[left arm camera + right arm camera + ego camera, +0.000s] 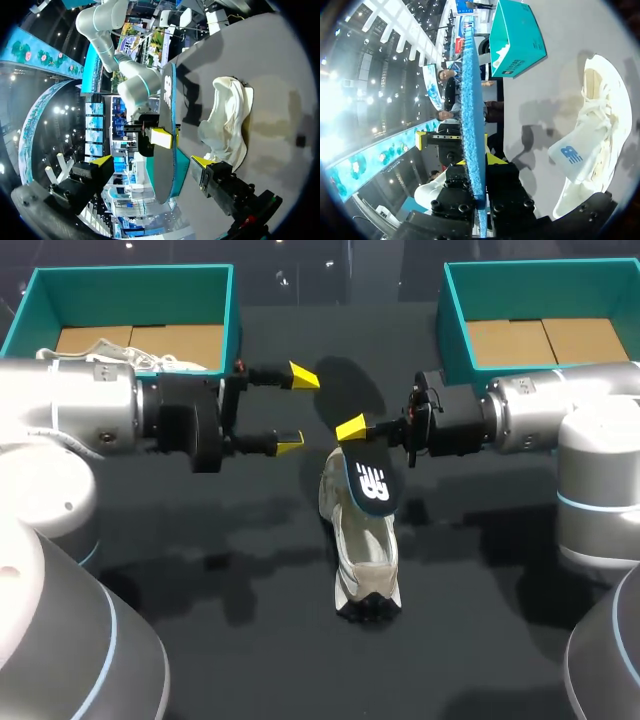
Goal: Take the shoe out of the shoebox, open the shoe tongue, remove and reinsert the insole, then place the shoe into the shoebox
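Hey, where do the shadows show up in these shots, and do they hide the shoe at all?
Head view: soft arm shadows on the dark table either side of the shoe, itself well lit. Left wrist view: a dark shadow beside the shoe, not over it. Right wrist view: grey shadows between the shoebox and the shoe.

The surface (200, 640) is black. On it, the shoe (368, 555) is off-white, and its pale tongue carries a blue mark. The insole (372, 480) is black on top with a white emblem, and speckled bright blue underneath. The shoebox at ten o'clock (130, 285) and the shoebox at two o'clock (530, 280) are teal, with brown cardboard floors. The left pincer (296, 410) and right pincer (353, 432) have yellow tips on black bodies. The left arm (70, 405) and right arm (560, 415) are silver with pale blue bands.
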Controlling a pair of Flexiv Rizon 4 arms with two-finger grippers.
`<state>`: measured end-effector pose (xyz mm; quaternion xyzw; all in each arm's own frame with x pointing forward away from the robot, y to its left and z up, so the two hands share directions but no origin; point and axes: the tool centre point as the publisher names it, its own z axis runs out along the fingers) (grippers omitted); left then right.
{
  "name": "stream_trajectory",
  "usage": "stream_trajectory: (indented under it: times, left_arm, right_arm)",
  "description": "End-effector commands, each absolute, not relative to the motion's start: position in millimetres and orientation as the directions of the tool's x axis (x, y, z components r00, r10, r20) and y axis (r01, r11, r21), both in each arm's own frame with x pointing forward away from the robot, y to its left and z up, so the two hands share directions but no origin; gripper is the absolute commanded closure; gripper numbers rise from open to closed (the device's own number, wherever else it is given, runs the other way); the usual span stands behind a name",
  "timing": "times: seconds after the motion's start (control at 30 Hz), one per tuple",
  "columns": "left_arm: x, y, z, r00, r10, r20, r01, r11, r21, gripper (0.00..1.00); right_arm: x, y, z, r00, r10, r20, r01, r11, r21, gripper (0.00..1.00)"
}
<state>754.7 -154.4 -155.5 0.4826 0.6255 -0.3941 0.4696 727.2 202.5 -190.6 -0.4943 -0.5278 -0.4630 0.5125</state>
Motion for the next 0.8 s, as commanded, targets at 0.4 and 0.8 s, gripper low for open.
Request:
stream_trajectory:
  times: [0.4, 0.8]
  left_arm:
    - [794.9, -137.4, -113.7, -0.076, 0.661, -0.746, 0.995, 0.098, -0.015, 0.0]
    - [794.9, -137.4, -113.7, -0.076, 0.661, -0.746, 0.995, 0.098, -0.015, 0.0]
  right_arm:
    - [726.8, 204.1, -191.2, 0.014, 0.048, 0.999, 0.997, 0.08, -0.018, 1.0]
    - [726.8, 204.1, -191.2, 0.014, 0.048, 0.999, 0.997, 0.08, -0.018, 1.0]
